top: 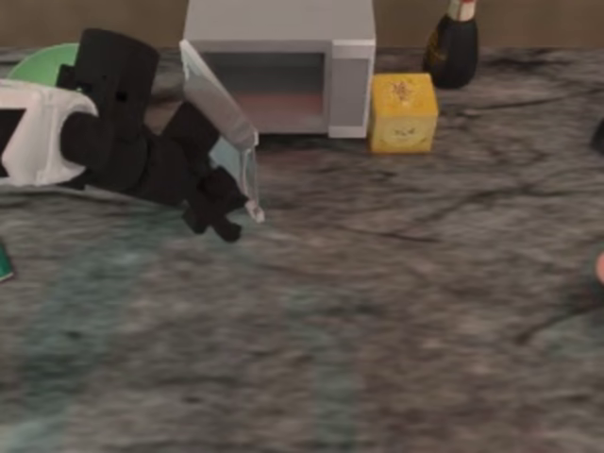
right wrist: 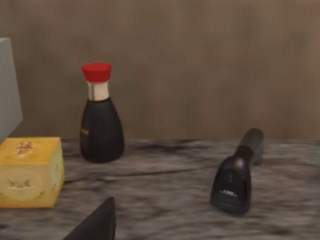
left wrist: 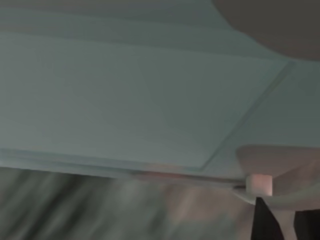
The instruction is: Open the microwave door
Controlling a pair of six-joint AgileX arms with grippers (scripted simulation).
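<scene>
Top view: on the marbled table [top: 396, 311], the left gripper [top: 226, 206] sits at the free edge of the microwave door [top: 222, 113], which stands swung out to the left; whether its fingers pinch the edge cannot be told. Behind, the microwave [top: 283, 57] shows its open cavity at the table's back. A yellow cube [top: 403, 111] sits just beside it, a dark bottle [top: 451, 47] farther back.

Yellow cube [top: 403, 113] on marbled table [top: 396, 321], dark red-capped bottle [right wrist: 101, 116], black handheld scanner [right wrist: 237, 172], green plate [top: 42, 63]
</scene>
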